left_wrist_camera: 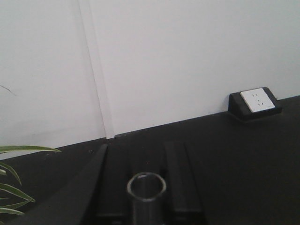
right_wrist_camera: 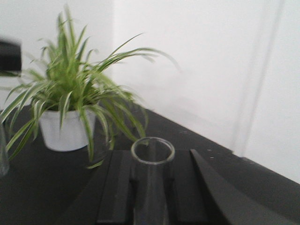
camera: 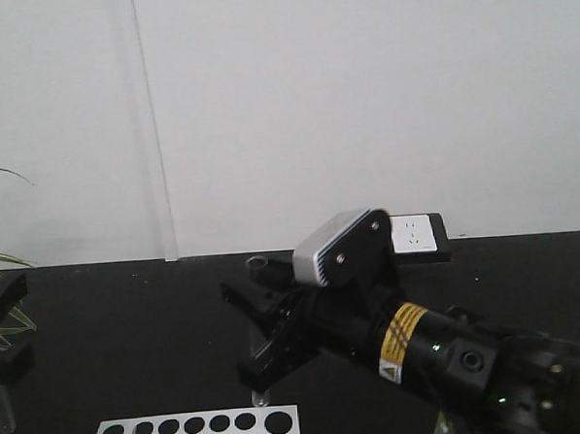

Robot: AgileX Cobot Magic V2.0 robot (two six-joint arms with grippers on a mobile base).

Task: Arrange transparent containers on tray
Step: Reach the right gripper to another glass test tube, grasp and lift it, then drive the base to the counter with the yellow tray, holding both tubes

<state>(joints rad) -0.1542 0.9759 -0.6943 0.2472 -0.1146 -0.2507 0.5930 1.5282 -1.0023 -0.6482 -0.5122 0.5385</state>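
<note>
1. White wall [camera: 362,97]: fills the upper half of the front view, with a faint vertical seam left of centre
2. Black worktop [camera: 130,323]: runs from the foot of the wall to the lower edge of every view
3. Right arm [camera: 473,358]: black, enters from the lower right and is held well above the worktop, pointing left; yellow-and-black label [camera: 401,333] around its barrel, silver-white camera housing [camera: 340,248] on top
4. Potted plant [right_wrist_camera: 70,93]: long green-and-cream leaves in a white pot [right_wrist_camera: 65,133], standing on the worktop near the wall on the left side
5. White perforated rack [camera: 293,431]: flat plate with rows of round holes, at the lower edge of the front view, partly cut off
6. Socket box [camera: 419,237]: black wedge with a white face, on the worktop against the wall, behind the right arm
7. Right pincer [camera: 245,331]: clenched on the right tube, one black finger to each side
8. Left pincer [left_wrist_camera: 138,150]: clenched on the left tube, at the far left edge of the front view
9. Right tube [right_wrist_camera: 151,187]: clear glass, upright between the fingers, open rim uppermost, above the worktop just behind the rack
10. Left tube [left_wrist_camera: 145,201]: clear glass, upright between the fingers, open rim uppermost, rounded lower end hanging below the pincer
</note>
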